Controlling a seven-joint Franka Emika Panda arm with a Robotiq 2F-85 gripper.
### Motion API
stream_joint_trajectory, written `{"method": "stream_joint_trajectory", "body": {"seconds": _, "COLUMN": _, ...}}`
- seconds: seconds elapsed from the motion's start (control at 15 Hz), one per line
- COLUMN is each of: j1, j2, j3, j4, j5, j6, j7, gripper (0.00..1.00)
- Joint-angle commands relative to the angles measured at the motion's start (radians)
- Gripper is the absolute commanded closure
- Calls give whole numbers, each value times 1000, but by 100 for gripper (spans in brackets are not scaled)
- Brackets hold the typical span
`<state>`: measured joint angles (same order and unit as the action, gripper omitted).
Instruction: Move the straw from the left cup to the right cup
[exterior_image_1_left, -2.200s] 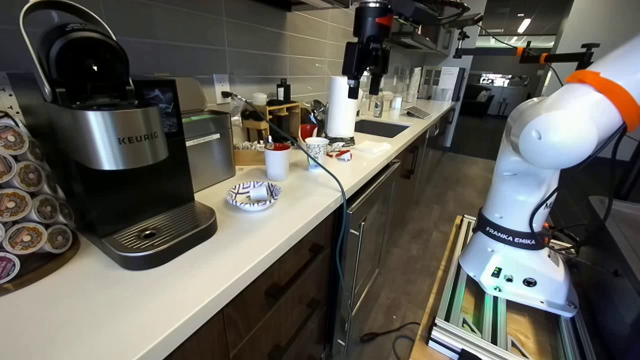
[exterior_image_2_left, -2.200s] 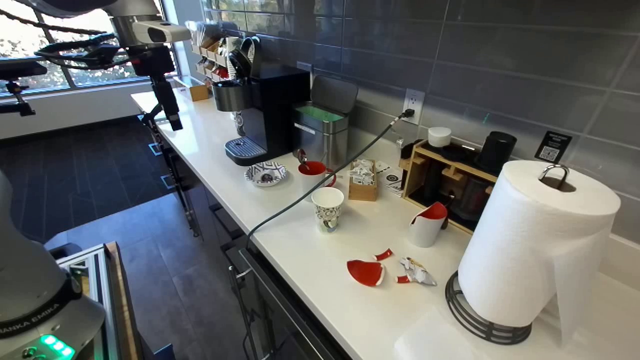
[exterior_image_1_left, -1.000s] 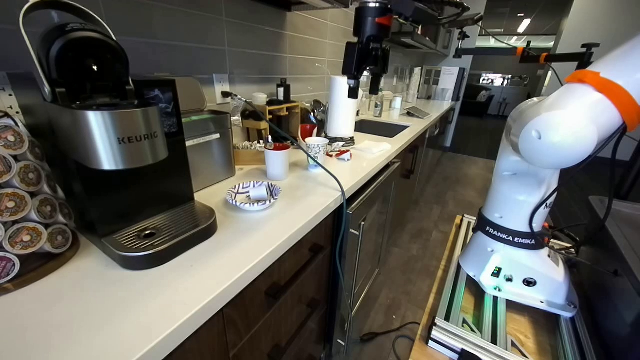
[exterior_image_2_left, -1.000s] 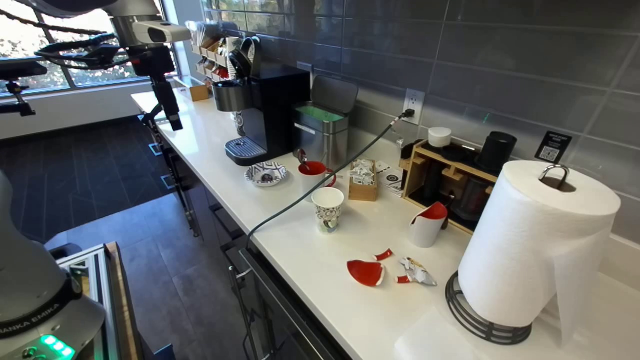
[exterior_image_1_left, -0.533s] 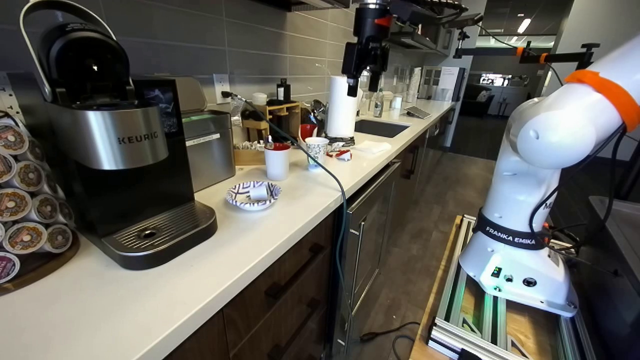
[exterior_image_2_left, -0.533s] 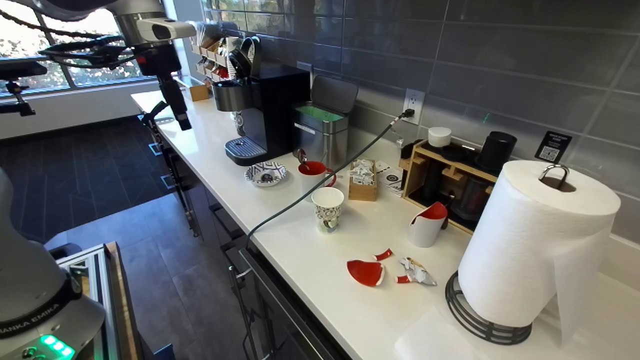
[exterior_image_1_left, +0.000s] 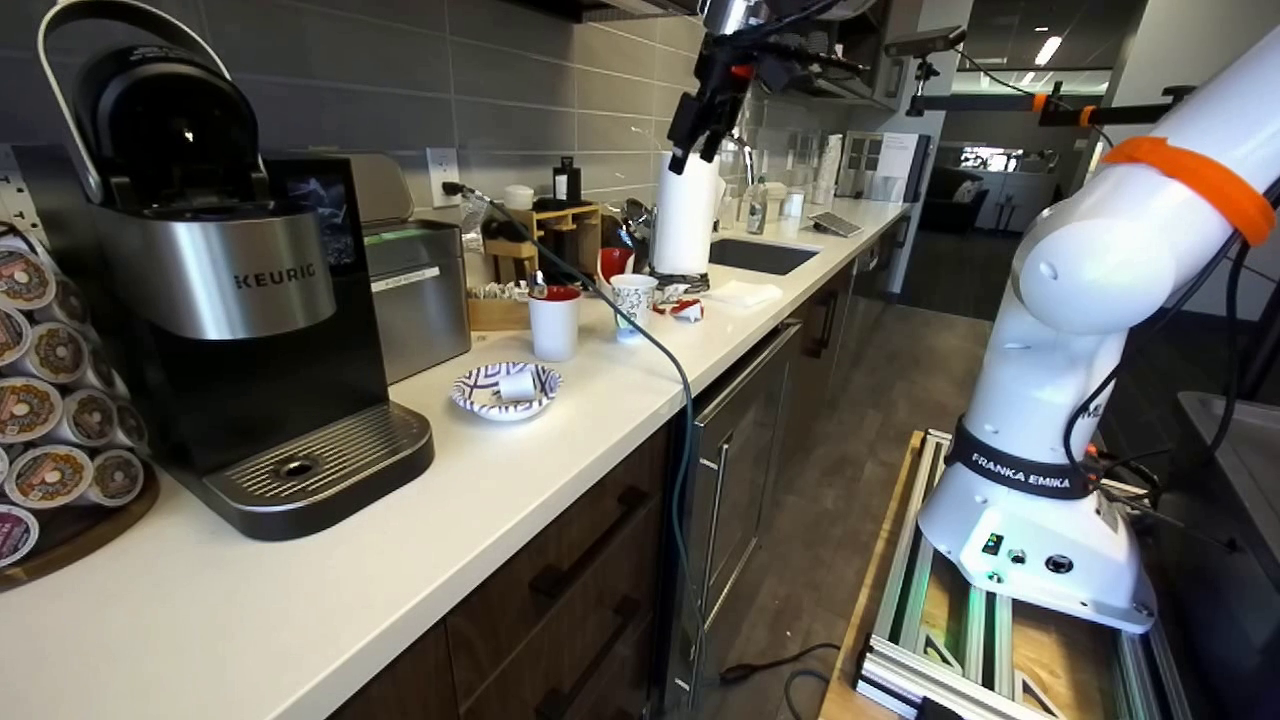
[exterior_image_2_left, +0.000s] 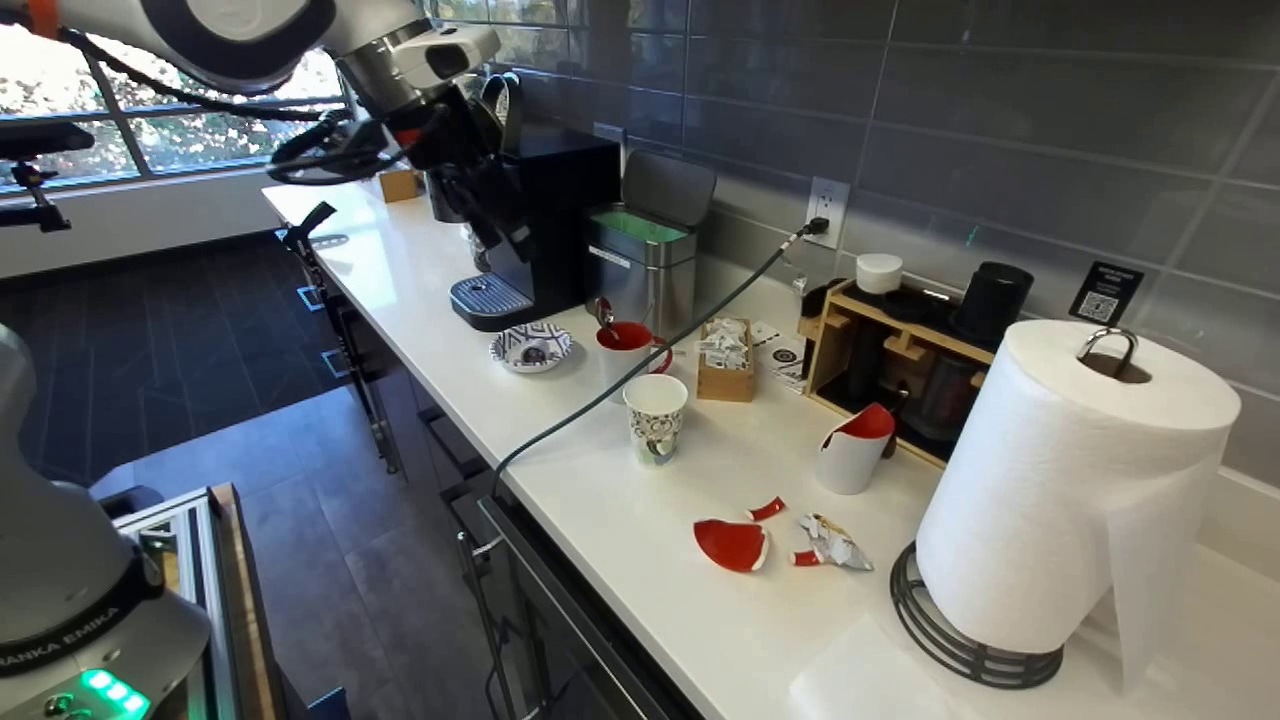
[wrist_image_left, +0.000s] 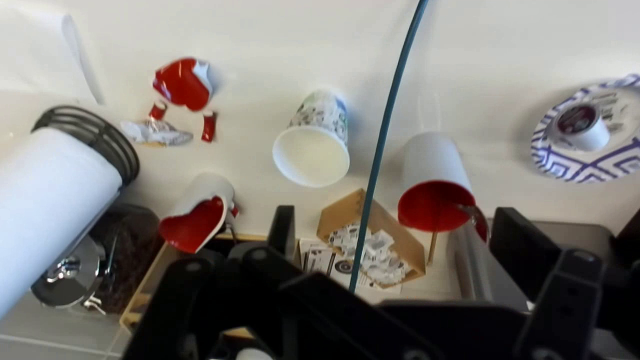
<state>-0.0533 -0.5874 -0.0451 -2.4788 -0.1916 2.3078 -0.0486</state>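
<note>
A white mug with a red inside (exterior_image_1_left: 555, 328) stands upright on the counter, also seen in the wrist view (wrist_image_left: 435, 160). A thin brown stick, seemingly the straw (wrist_image_left: 433, 245), leans out of it beside a metal spoon (wrist_image_left: 472, 212). A patterned paper cup (exterior_image_2_left: 656, 425) stands next to the mug; in the wrist view the cup (wrist_image_left: 320, 125) looks empty. My gripper (wrist_image_left: 395, 222) is open with nothing between its fingers. In both exterior views the gripper (exterior_image_1_left: 694, 158) (exterior_image_2_left: 520, 240) hangs tilted, high above the counter and apart from both cups.
A dark cable (exterior_image_2_left: 600, 400) crosses above the counter near the mug and paper cup. A box of packets (exterior_image_2_left: 727, 380), a broken mug (exterior_image_2_left: 845, 465), red shards (exterior_image_2_left: 730, 545) and a paper towel roll (exterior_image_2_left: 1060, 500) stand or lie around. A bowl (exterior_image_1_left: 507, 395) and coffee machine (exterior_image_1_left: 240, 280) are beyond the mug.
The arm has swung over the counter toward the cups, and the gripper has tilted. It was hanging straight and farther from the wall before. The cups and other objects have not moved.
</note>
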Motion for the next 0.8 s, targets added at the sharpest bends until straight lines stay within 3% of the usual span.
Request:
{"method": "stream_joint_trajectory", "body": {"seconds": 0.0, "j1": 2, "j2": 30, "j3": -20, "j4": 8, "j5": 22, "j6": 71, "j7": -52, "gripper": 0}}
{"method": "stream_joint_trajectory", "body": {"seconds": 0.13, "j1": 23, "j2": 84, "j3": -48, "j4": 28, "j5": 47, "j6": 137, "j7": -107, "gripper": 0}}
{"method": "stream_joint_trajectory", "body": {"seconds": 0.73, "j1": 37, "j2": 107, "j3": -49, "j4": 48, "j5": 54, "j6": 141, "j7": -115, "gripper": 0}}
